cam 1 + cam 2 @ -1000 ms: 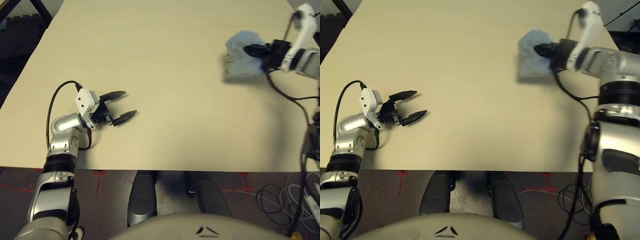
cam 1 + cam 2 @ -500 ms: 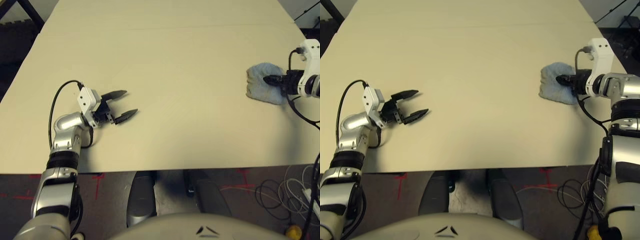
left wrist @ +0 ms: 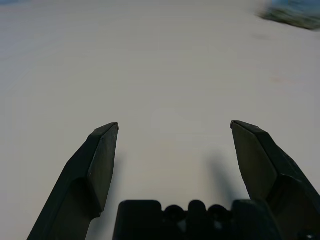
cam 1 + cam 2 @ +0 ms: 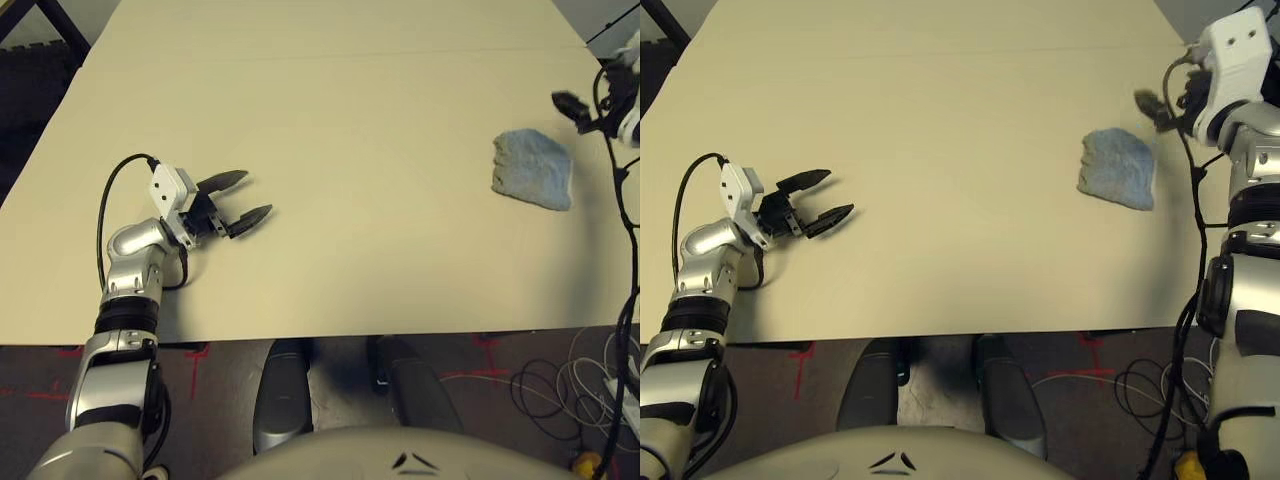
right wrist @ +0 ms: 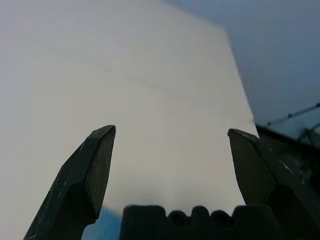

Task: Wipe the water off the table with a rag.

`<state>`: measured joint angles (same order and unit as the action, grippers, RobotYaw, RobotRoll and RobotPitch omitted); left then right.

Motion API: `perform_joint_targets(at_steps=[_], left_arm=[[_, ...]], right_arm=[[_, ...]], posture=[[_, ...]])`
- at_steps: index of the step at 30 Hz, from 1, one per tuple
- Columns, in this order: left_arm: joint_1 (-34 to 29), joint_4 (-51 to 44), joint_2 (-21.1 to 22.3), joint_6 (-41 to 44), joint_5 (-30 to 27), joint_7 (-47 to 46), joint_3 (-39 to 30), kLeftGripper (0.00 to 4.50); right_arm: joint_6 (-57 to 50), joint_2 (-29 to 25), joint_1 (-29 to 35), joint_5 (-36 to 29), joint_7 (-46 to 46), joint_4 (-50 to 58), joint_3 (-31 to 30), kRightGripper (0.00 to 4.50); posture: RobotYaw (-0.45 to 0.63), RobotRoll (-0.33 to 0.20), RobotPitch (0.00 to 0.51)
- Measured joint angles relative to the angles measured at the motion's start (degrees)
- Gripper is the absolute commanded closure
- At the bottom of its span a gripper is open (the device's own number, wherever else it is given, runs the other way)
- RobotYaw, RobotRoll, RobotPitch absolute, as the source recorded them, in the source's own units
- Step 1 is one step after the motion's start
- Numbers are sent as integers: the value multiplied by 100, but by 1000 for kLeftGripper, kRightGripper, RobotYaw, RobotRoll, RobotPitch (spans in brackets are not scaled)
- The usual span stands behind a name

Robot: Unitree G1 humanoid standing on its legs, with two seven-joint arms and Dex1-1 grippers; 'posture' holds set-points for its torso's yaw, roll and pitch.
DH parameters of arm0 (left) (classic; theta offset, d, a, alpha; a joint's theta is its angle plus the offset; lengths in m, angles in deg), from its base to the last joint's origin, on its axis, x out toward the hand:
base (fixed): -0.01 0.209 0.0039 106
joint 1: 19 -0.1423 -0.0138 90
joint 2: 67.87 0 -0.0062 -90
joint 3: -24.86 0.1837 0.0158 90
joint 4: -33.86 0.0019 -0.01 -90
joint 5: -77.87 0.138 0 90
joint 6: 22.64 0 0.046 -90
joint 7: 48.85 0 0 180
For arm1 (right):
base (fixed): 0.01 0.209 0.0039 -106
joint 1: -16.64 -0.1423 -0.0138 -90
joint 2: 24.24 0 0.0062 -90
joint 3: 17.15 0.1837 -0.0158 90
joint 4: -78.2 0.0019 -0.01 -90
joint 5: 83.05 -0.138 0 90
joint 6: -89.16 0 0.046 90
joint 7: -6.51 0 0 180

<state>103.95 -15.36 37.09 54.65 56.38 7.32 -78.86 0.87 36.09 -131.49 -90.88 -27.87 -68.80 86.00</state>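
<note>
My left pincer (image 3: 175, 124) spreads its hard, tapered black fingers over the smooth beige table (image 4: 350, 250), bare surface between them. Farther out, toward the right edge, lies the fuzzy blue-grey rag (image 4: 533, 169), roughly square, my right pincer (image 5: 172, 130) spread wide just beyond.

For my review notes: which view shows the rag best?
The left eye view: the rag lies whole and uncovered. The right eye view also shows it whole; the left wrist view catches an edge, the right wrist view a blue patch.

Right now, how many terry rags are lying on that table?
1. The light blue terry rag lies toward the right side of the table, near the right gripper, whose fingers are open.
</note>
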Motion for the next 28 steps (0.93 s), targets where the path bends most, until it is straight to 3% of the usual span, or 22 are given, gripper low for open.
perform_joint_targets(at_steps=[4,11,18,28], left_arm=[[656,673,183,-81,9,-1024,-489,0],[1117,1557,517,-338,135,-2085,-843,0],[1159,1899,619,-554,263,-2400,-877,0],[1171,2077,638,-660,388,-2417,-861,0]], right_arm=[[387,154,14,-291,195,-182,387,25],[973,341,208,-602,592,-370,876,25],[1186,512,664,-845,860,-605,1231,25],[1288,631,907,-981,968,-625,1278,25]], posture=[[215,0,189],[220,0,175],[217,0,162],[188,0,158]])
